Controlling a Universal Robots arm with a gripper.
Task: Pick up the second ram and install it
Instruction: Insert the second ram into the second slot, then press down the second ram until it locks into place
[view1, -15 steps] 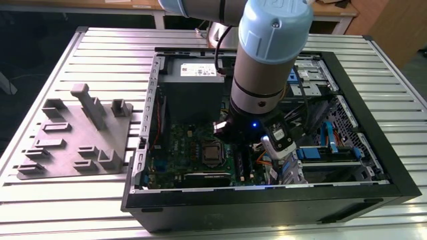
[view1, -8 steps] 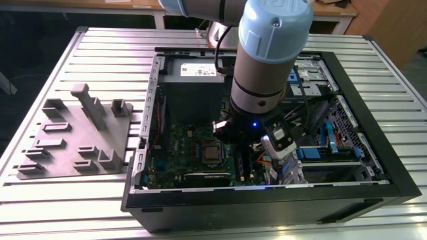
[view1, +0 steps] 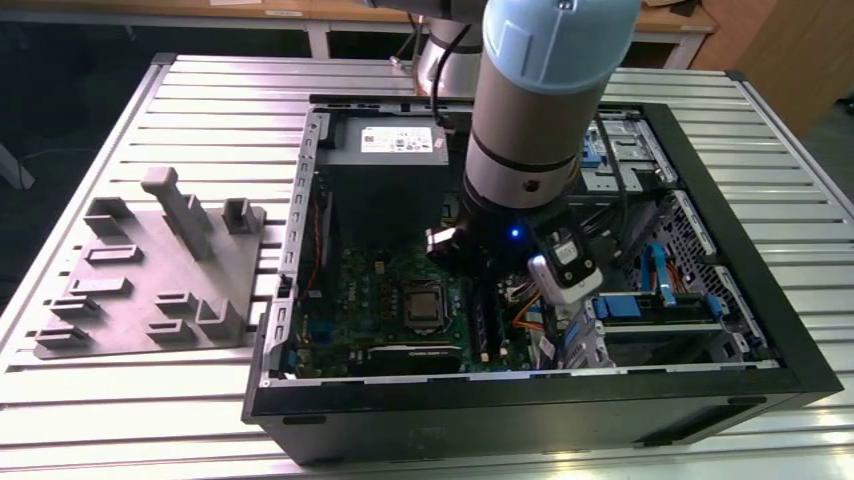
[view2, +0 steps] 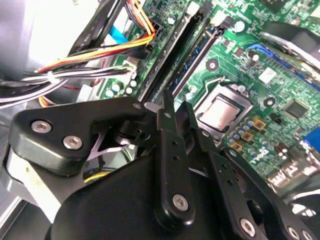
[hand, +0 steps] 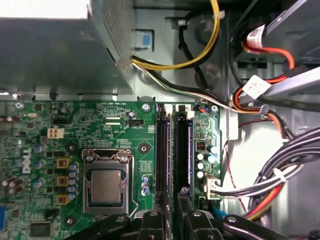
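Observation:
In both wrist views my gripper (view2: 175, 104) (hand: 174, 200) hangs low over the green motherboard (hand: 115, 125), at the near end of the two memory slots. Its black fingers (view2: 165, 102) are drawn close together with nothing visible between them. Two thin dark boards stand on edge in the slots, one in the black slot (hand: 162, 150) and one in the blue-sided slot (hand: 183, 150). I cannot tell which of them is the second ram. In the exterior view the arm's wrist (view1: 521, 190) reaches down into the open computer case (view1: 534, 400).
The processor socket (hand: 106, 186) lies beside the slots. Bundles of coloured cables (hand: 270, 185) run close on the other side, with the grey power supply (hand: 55, 50) beyond. A grey fixture plate (view1: 154, 280) with upright blocks lies on the slatted table at the exterior view's left.

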